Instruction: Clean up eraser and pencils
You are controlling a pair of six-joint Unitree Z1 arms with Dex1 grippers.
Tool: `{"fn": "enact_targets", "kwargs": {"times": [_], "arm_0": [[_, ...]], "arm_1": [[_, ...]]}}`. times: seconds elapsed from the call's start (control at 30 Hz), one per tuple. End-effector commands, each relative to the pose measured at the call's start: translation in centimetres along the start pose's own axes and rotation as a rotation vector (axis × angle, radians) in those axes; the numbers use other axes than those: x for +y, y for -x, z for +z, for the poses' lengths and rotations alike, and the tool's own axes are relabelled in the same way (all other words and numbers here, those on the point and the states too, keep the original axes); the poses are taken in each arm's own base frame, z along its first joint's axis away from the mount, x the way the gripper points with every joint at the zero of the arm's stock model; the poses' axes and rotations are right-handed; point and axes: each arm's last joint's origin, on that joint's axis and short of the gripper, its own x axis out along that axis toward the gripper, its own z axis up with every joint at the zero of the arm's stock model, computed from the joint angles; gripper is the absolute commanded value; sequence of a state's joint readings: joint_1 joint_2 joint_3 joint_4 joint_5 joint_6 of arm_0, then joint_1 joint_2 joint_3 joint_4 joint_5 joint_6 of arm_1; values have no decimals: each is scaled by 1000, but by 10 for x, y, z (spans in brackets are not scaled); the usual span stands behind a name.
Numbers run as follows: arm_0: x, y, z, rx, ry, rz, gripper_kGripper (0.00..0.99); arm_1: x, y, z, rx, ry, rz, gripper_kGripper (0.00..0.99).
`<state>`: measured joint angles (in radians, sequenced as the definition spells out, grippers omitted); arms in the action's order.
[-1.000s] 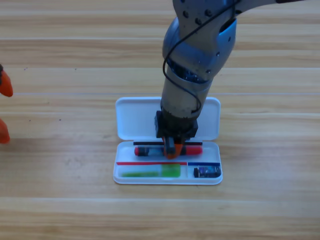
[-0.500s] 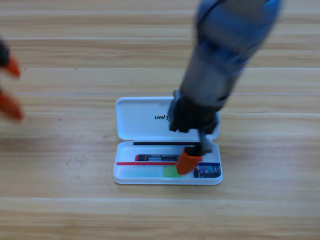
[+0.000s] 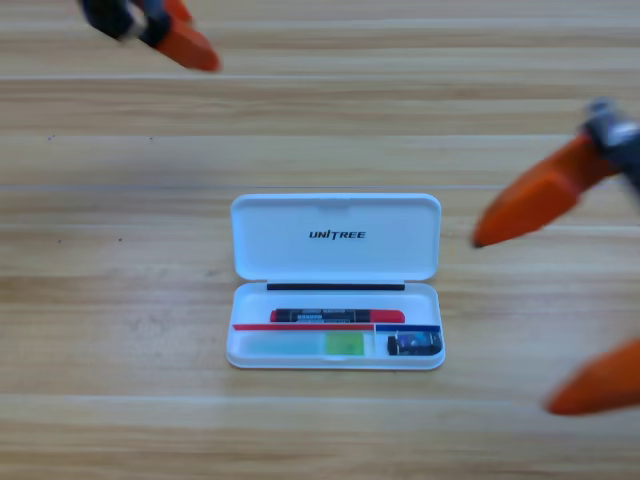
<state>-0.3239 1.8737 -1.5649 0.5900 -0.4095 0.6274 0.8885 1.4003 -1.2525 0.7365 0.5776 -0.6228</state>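
One white UNITREE case (image 3: pixel 335 280) lies open in the middle of the wooden table (image 3: pixel 120 300), its lid folded back flat toward the far side. Inside the tray sit three things: two pencils and one eraser. The longer pencil (image 3: pixel 337 316), black in the middle with red ends, lies lengthwise in the upper compartment. The shorter light-green pencil (image 3: pixel 305 344) lies in the lower left compartment, parallel to the first. The small dark eraser (image 3: pixel 414 344) sits in the lower right compartment, just beside the green pencil's end but walled off from it.

Nothing covers the case; both arms are off to the sides. The right gripper (image 3: pixel 555 310) hangs large at the right edge, its two orange jaws spread wide apart, one above the other, holding nothing and well clear of the case. The left gripper (image 3: pixel 165 30) shows at the top left corner, blurred, with one orange jaw partly hidden behind the other, so I cannot tell how its jaws stand.
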Motion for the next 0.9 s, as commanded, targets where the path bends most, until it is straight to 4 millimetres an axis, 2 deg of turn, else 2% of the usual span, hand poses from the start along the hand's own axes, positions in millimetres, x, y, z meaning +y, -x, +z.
{"fn": "enact_targets", "kwargs": {"times": [0.03, 0.07, 0.23, 0.4, 0.9], "arm_0": [[16, -77, -41, 51, 75, -168, 149], [15, -83, -46, 52, 75, -188, 0], [0, -104, -69, 51, 92, -243, 0], [-8, -115, -81, 55, 107, -302, 0], [-43, -136, -78, 74, 80, -450, 0]], "arm_1": [[20, 21, -16, -36, -10, -33, 974], [21, 22, -18, -35, -11, -32, 974], [26, 24, -21, -37, -10, -32, 974], [29, 27, -22, -45, -10, -36, 974], [28, 18, -29, -50, -22, -13, 974]]}}
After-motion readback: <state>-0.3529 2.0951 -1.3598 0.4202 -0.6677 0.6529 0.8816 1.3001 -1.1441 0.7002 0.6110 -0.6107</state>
